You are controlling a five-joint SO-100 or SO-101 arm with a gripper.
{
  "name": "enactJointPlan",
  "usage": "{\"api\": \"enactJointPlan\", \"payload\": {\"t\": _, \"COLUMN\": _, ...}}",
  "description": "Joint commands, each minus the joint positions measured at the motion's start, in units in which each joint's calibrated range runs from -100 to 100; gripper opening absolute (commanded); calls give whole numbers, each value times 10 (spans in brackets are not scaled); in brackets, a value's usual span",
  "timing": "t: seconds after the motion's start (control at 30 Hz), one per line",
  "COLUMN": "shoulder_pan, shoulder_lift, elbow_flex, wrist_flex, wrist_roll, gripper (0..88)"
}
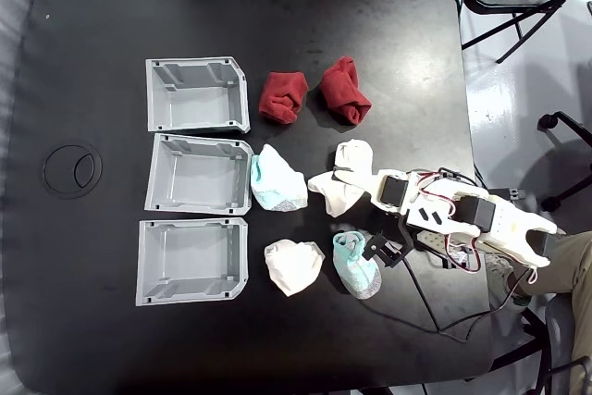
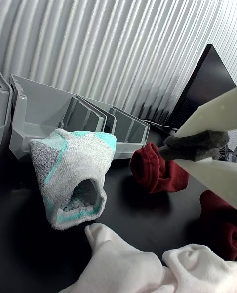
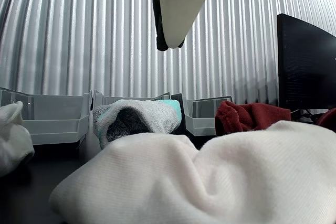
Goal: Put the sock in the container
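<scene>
The claw hangs over a white sock; whether it grips it, I cannot tell.

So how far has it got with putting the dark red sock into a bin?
Nothing looks done yet: the three grey bins are all empty, and the dark red sock lies on the black table beside another red bundle. In hand: the pincer hangs over a white sock, away from the red one. Left: reach the sock, grip it, carry it over and drop it in.
</scene>
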Motion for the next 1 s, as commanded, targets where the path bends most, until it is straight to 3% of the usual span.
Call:
{"api": "enactJointPlan", "payload": {"t": 0.0, "shoulder_pan": -19, "shoulder_lift": 2, "elbow_flex": 3, "wrist_flex": -11, "wrist_roll": -1, "gripper": 17}}
{"api": "enactJointPlan", "payload": {"t": 0.97, "shoulder_pan": -18, "shoulder_lift": 2, "elbow_flex": 3, "wrist_flex": -11, "wrist_roll": -1, "gripper": 14}}
